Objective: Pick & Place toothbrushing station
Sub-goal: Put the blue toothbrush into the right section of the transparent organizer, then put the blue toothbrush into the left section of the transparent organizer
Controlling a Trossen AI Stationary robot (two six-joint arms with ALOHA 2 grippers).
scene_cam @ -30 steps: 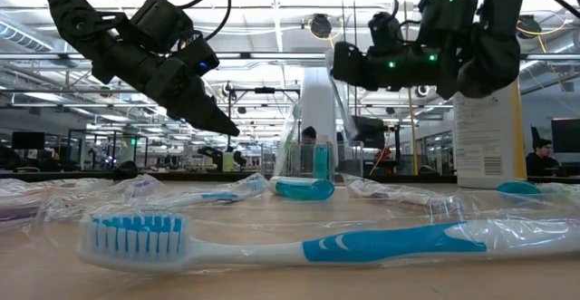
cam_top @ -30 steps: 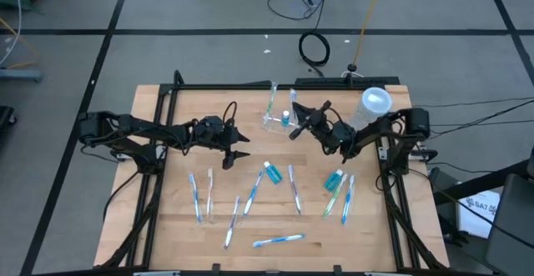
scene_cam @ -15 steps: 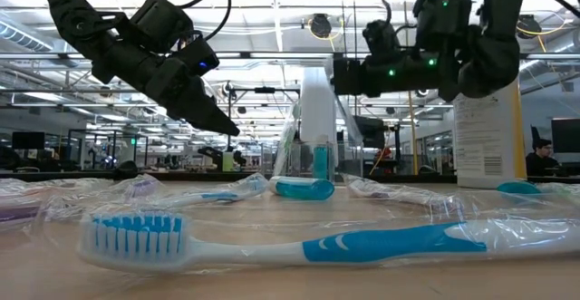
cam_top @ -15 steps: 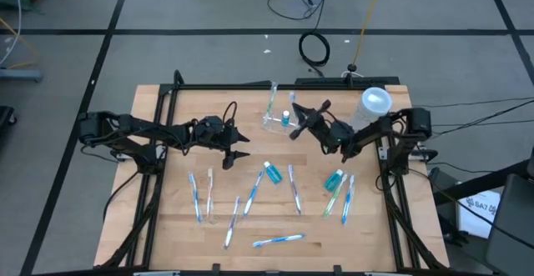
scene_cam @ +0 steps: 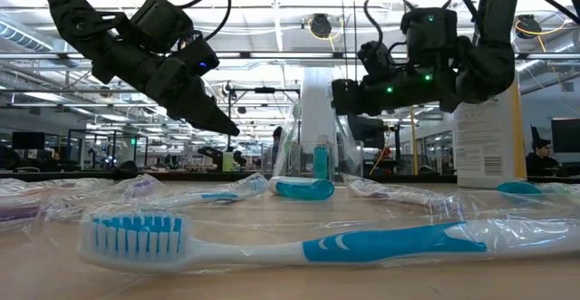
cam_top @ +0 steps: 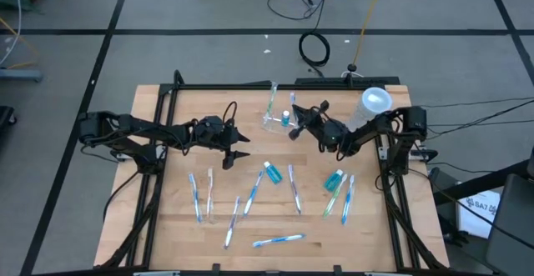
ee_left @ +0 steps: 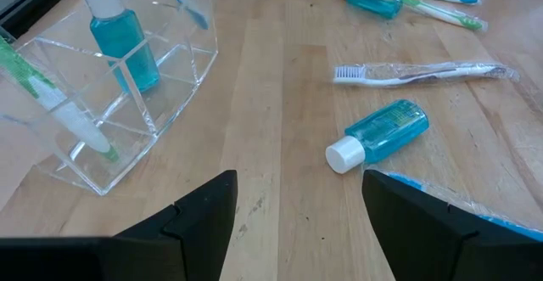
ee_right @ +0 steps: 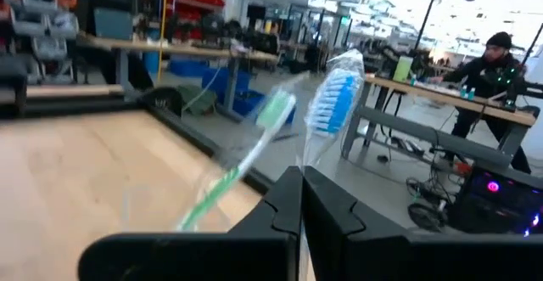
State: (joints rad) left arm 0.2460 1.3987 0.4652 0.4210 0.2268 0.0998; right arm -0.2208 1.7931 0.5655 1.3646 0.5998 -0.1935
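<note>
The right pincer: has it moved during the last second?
Yes. In the low view the right pincer has come lower, toward the toothbrushing station; in the high view it barely shifted.

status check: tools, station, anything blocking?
Left tool open, hovering mid-table. Right tool shut on wrapped toothbrush, beside toothbrushing station. Nothing blocking.

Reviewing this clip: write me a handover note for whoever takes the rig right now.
Left tool: open, empty, hovering over mid-table.
Right tool: shut on a wrapped blue toothbrush, raised beside the toothbrushing station.
Station: upright at the table's far edge.
Done: it already holds a blue bottle and a green toothbrush.
Left: seat the held brush. Several wrapped toothbrushes and two bottles lie loose on the table.
</note>
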